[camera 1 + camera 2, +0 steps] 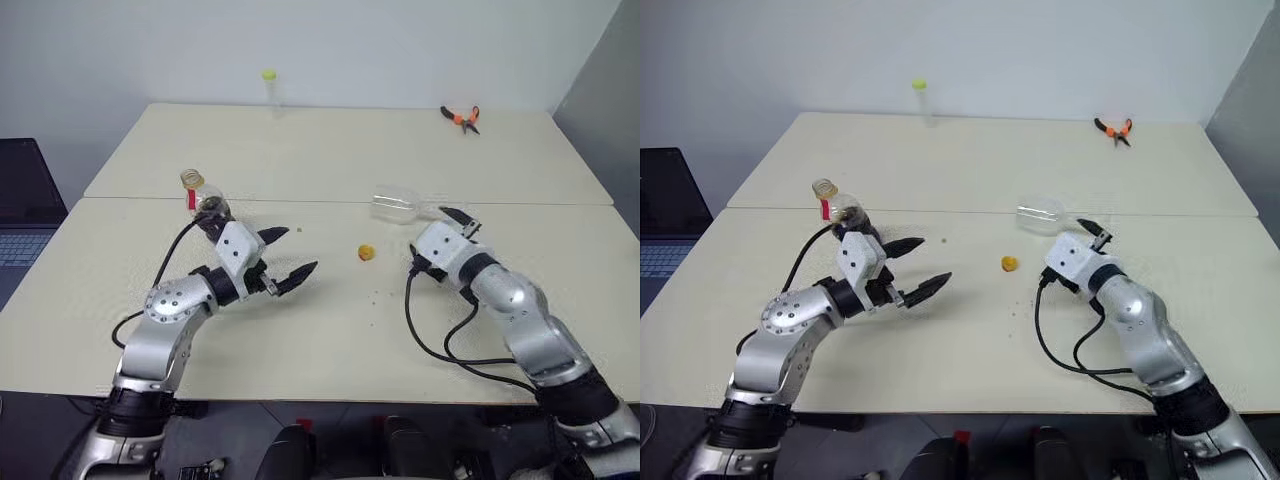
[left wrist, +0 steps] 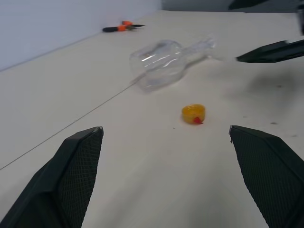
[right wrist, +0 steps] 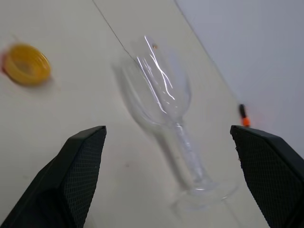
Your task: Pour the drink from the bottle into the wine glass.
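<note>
Cream table (image 1: 330, 150): two tops butted together, with a seam running right by the glass; a rolling glass could catch on it or travel along it.
Right gripper (image 3: 168, 142): jaws spread wide, empty, aimed at the fallen glass; a clumsy close could push it away.
Left gripper (image 1: 290, 255): jaws wide, holding nothing, just beside the bottle.
Wine glass (image 1: 400, 207): lying on its side, empty, near the right gripper; pouring now would spill everything.
Bottle (image 1: 205, 198): upright behind the left gripper, uncapped; a nudge from the wrist could tip it.
Cap (image 1: 366, 253): loose on the table between the grippers.
</note>
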`<control>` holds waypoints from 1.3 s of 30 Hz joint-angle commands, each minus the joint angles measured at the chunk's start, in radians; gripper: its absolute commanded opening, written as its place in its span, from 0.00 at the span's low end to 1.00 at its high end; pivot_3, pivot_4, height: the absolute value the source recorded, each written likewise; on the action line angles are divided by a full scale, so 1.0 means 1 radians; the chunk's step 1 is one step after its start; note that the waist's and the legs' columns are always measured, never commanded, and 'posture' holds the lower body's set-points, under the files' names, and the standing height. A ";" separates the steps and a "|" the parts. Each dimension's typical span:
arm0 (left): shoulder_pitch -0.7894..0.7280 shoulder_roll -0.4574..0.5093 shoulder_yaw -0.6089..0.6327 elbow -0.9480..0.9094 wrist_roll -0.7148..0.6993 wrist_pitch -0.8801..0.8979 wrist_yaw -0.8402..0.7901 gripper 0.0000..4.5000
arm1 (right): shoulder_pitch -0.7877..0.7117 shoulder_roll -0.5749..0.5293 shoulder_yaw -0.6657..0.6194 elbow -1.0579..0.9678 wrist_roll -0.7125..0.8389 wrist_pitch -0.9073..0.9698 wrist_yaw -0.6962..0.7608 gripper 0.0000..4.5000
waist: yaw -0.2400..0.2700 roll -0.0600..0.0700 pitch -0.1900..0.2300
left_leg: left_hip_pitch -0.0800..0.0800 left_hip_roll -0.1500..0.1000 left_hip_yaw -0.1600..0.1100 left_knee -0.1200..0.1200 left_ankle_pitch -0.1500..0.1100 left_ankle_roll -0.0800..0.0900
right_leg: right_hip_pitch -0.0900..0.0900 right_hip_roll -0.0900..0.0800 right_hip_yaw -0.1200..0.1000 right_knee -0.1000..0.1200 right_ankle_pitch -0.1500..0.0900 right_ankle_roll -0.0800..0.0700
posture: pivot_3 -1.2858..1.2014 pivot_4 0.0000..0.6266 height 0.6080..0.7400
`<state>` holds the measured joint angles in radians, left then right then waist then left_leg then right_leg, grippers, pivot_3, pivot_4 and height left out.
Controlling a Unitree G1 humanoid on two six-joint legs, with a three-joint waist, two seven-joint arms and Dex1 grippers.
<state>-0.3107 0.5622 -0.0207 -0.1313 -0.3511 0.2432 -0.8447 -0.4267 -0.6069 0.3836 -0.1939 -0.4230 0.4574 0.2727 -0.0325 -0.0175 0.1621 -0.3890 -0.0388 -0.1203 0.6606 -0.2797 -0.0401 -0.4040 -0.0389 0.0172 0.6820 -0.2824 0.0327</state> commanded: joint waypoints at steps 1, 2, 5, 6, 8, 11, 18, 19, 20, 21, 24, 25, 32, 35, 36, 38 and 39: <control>-0.055 0.021 -0.020 -0.018 -0.031 0.014 -0.086 1.00 | -0.073 0.005 0.072 0.109 -0.185 -0.016 -0.055 0.99 | 0.001 0.000 0.000 | 0.000 0.000 0.000 0.000 0.000 0.000 | 0.000 0.000 0.000 0.000 0.000 0.000 | 0.52 0.24 1.00; -0.066 0.021 -0.024 -0.010 -0.028 0.012 -0.096 1.00 | -0.091 0.018 0.080 0.151 -0.211 -0.007 -0.067 0.99 | 0.001 0.000 0.000 | 0.000 0.000 0.000 0.000 0.000 0.000 | 0.000 0.000 0.000 0.000 0.000 0.000 | 0.52 0.24 1.00; -0.090 0.015 -0.032 0.018 -0.015 -0.009 -0.131 1.00 | -0.154 0.056 0.109 0.304 -0.294 -0.013 -0.124 0.99 | 0.000 0.000 0.000 | 0.000 0.000 0.001 0.000 0.000 0.000 | 0.000 0.000 0.001 0.000 0.000 0.000 | 0.52 0.24 1.00; -0.095 0.013 -0.034 0.025 -0.012 -0.015 -0.139 1.00 | -0.170 0.063 0.116 0.345 -0.317 -0.020 -0.138 0.99 | -0.001 0.000 0.000 | 0.000 0.000 0.001 0.000 0.000 0.000 | 0.000 0.000 0.001 0.000 0.000 0.000 | 0.52 0.24 1.00; -0.102 0.007 -0.032 0.040 -0.011 -0.024 -0.148 1.00 | -0.198 0.080 0.124 0.423 -0.350 -0.034 -0.166 0.99 | 0.000 0.000 0.000 | 0.000 0.000 0.002 0.000 0.000 0.000 | -0.001 0.000 0.001 0.000 0.000 0.000 | 0.52 0.24 1.00; -0.102 0.000 -0.027 0.070 -0.007 -0.047 -0.161 1.00 | -0.232 0.106 0.127 0.525 -0.377 -0.055 -0.206 0.99 | -0.001 0.000 0.000 | 0.000 0.000 0.002 0.000 0.000 0.000 | -0.001 0.000 0.001 0.000 0.000 0.000 | 0.52 0.24 1.00; -0.096 -0.007 -0.016 0.119 -0.012 -0.089 -0.181 1.00 | -0.287 0.183 0.124 0.692 -0.395 -0.085 -0.279 0.99 | -0.007 0.000 0.000 | 0.001 0.000 0.002 0.000 0.000 0.000 | -0.001 0.000 0.002 0.000 0.000 0.000 | 0.52 0.24 1.00; -0.097 -0.008 -0.014 0.127 -0.010 -0.094 -0.182 1.00 | -0.298 0.194 0.123 0.720 -0.393 -0.089 -0.289 0.99 | -0.009 0.000 0.000 | 0.001 0.000 0.002 0.000 0.000 0.000 | 0.000 0.000 0.002 0.000 0.000 0.000 | 0.52 0.24 1.00; -0.099 -0.009 -0.014 0.134 -0.010 -0.099 -0.183 1.00 | -0.306 0.202 0.121 0.741 -0.391 -0.093 -0.297 0.99 | -0.013 0.000 0.000 | 0.001 0.000 0.003 0.000 0.000 0.000 | 0.000 0.000 0.002 0.001 0.000 0.000 | 0.52 0.24 1.00; -0.101 -0.009 -0.013 0.139 -0.009 -0.102 -0.183 1.00 | -0.317 0.211 0.120 0.764 -0.387 -0.098 -0.304 0.99 | -0.015 0.000 0.000 | 0.003 0.000 0.004 0.000 0.000 0.000 | 0.000 0.000 0.003 0.001 0.000 -0.001 | 0.52 0.24 1.00; -0.109 -0.010 -0.007 0.152 -0.016 -0.100 -0.183 1.00 | -0.352 0.236 0.112 0.838 -0.374 -0.106 -0.321 0.99 | -0.024 0.000 0.000 | 0.004 0.000 0.004 0.000 0.000 0.000 | 0.001 0.001 0.003 0.002 0.001 -0.001 | 0.52 0.24 1.00; -0.112 -0.009 -0.005 0.155 -0.016 -0.100 -0.182 1.00 | -0.361 0.242 0.110 0.861 -0.371 -0.110 -0.322 0.96 | -0.025 0.000 0.000 | 0.005 0.000 0.005 0.000 0.000 0.000 | 0.001 0.001 0.004 0.003 0.001 -0.001 | 0.52 0.24 1.00; -0.126 -0.006 0.009 0.163 -0.019 -0.087 -0.173 1.00 | -0.415 0.278 0.112 0.971 -0.362 -0.139 -0.318 0.46 | -0.025 0.000 0.000 | 0.006 0.001 0.007 0.000 0.000 0.000 | 0.000 0.001 0.006 0.004 0.001 -0.001 | 0.52 0.24 1.00; -0.130 -0.008 0.018 0.153 -0.023 -0.069 -0.159 1.00 | -0.431 0.292 0.103 0.983 -0.359 -0.130 -0.322 0.22 | -0.028 0.000 0.000 | 0.006 0.001 0.008 0.000 0.000 0.000 | 0.000 0.001 0.007 0.005 0.001 -0.001 | 0.52 0.24 1.00; -0.130 -0.009 0.020 0.149 -0.023 -0.064 -0.155 1.00 | -0.431 0.293 0.101 0.981 -0.360 -0.127 -0.324 0.14 | -0.029 0.000 0.000 | 0.006 0.001 0.008 0.000 0.000 0.000 | 0.000 0.001 0.007 0.005 0.001 -0.001 | 0.52 0.24 1.00; -0.127 -0.011 0.024 0.139 -0.026 -0.053 -0.146 1.00 | -0.426 0.287 0.095 0.960 -0.361 -0.121 -0.324 0.02 | -0.030 0.000 -0.001 | 0.007 0.001 0.009 -0.001 0.000 0.000 | 0.000 0.001 0.008 0.006 0.001 -0.001 | 0.52 0.24 1.00; -0.125 -0.011 0.026 0.134 -0.027 -0.047 -0.141 1.00 | -0.421 0.279 0.092 0.943 -0.362 -0.117 -0.322 0.02 | -0.030 0.000 -0.001 | 0.007 0.001 0.009 -0.001 0.000 0.000 | 0.000 0.001 0.008 0.006 0.001 -0.001 | 0.52 0.24 1.00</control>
<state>-0.4260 0.5503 -0.0302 0.0439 -0.3552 0.1920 -0.9951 -0.8505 -0.3249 0.4889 0.7702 -0.7922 0.3334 -0.0458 -0.0622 -0.0178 0.1613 -0.3820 -0.0368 -0.1116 0.6599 -0.2799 -0.0398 -0.4044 -0.0379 0.0256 0.6880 -0.2819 0.0320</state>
